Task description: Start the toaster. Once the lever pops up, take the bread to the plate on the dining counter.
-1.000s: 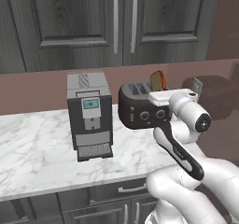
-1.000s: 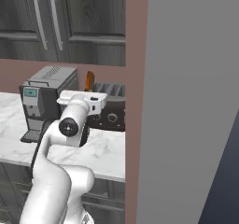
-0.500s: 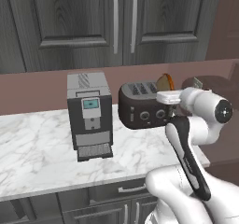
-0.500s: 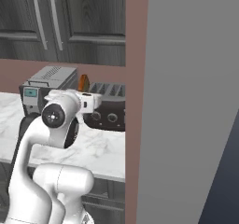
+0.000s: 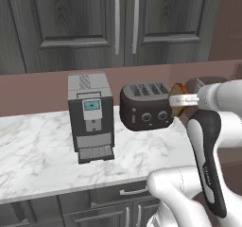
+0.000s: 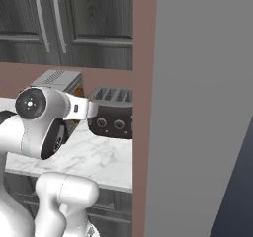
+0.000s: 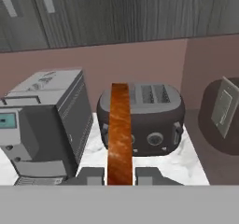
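The dark rounded toaster (image 5: 144,110) (image 6: 112,113) (image 7: 149,115) stands on the marble worktop (image 5: 38,145), its top slots bare. My gripper (image 5: 176,100) (image 7: 121,175) is shut on the bread (image 5: 178,101), a tan-brown slice held in the air just off the toaster's right end. In the hand view the bread (image 7: 120,129) stands edge-on between my two fingertips (image 7: 95,176), in front of the toaster. The plate and the dining counter are out of view.
A boxy grey coffee machine (image 5: 90,115) (image 7: 42,120) stands left of the toaster. The toaster's dark reflection shows on the wall to its right. Dark cabinets (image 5: 118,22) hang above. A brown wall column (image 6: 143,107) and a grey panel close off the right side.
My hand has swung right and lower with the bread, from above the toaster's slots to beside its right end. The wrist and forearm followed to the right.
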